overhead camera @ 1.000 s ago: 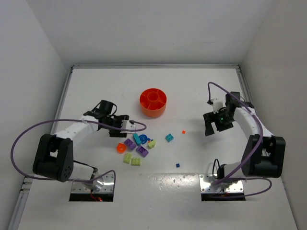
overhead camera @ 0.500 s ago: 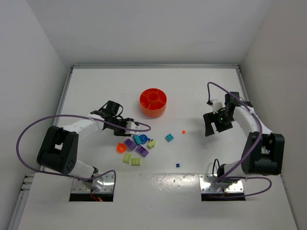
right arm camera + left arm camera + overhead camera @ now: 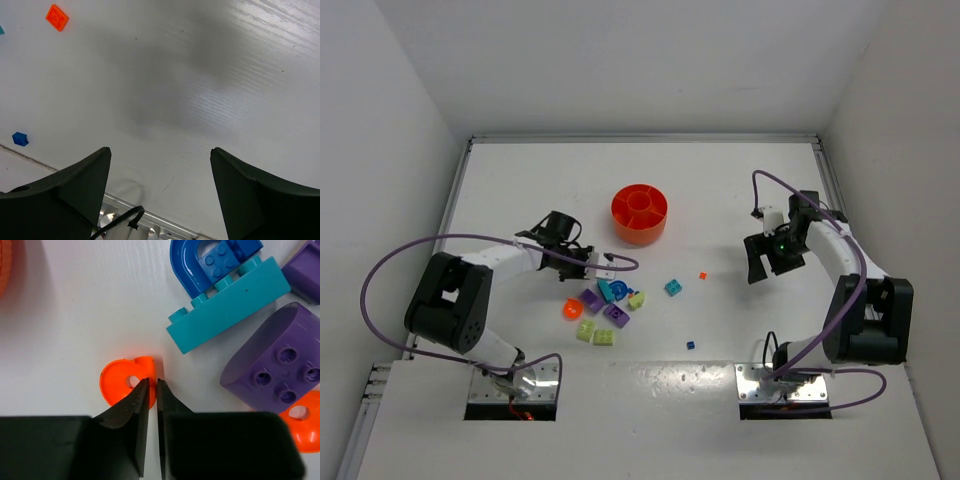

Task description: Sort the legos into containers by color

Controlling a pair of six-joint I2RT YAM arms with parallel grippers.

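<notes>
Two grippers logged. On left gripper (image 3: 150, 384), fingers pressed almost together with only a thin slit, tips at edge of orange round piece (image 3: 122, 385) lying on table (image 3: 720, 180); cannot tell whether pinched. Beyond tips: teal brick (image 3: 230, 307) against blue arch (image 3: 187, 265), purple rounded brick (image 3: 270, 360) beside, second orange piece (image 3: 302, 422) just next to the purple. On right gripper (image 3: 160, 150), fingers spread wide above tabletop, tiny orange tile (image 3: 57, 17) and tiny blue brick (image 3: 20, 138) off to one side. Orange bowl (image 3: 640, 233) upright, beyond lego cluster (image 3: 605, 305), apart from both grippers.
</notes>
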